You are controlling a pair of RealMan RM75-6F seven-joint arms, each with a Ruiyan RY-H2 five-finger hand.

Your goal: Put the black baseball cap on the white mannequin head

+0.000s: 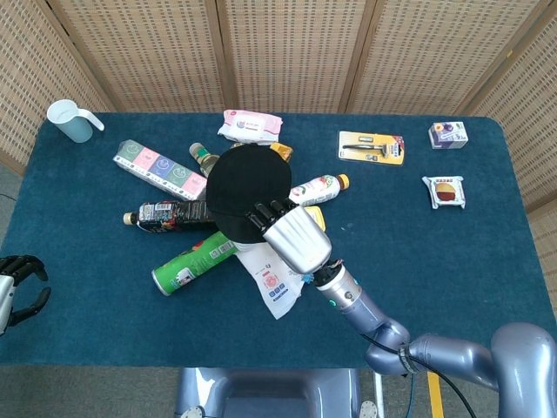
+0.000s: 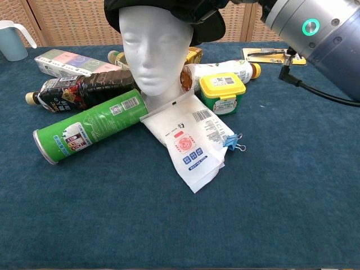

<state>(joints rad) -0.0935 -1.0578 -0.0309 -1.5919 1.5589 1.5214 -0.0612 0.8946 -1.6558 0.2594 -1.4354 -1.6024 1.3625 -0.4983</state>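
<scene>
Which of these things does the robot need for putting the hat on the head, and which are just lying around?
Needed:
black baseball cap
white mannequin head
right hand, letting go of the cap

Just lying around:
green can
dark bottle
white pouch
yellow-lidded tub
light blue jug

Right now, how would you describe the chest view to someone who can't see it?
A white mannequin head wears a black baseball cap, its brim being released by the robot's right hand. Around it lie a green can, bottles and a white pouch.

Woven wicker screen panels (image 1: 287,52) stand behind the blue-clothed table (image 1: 487,261).
</scene>
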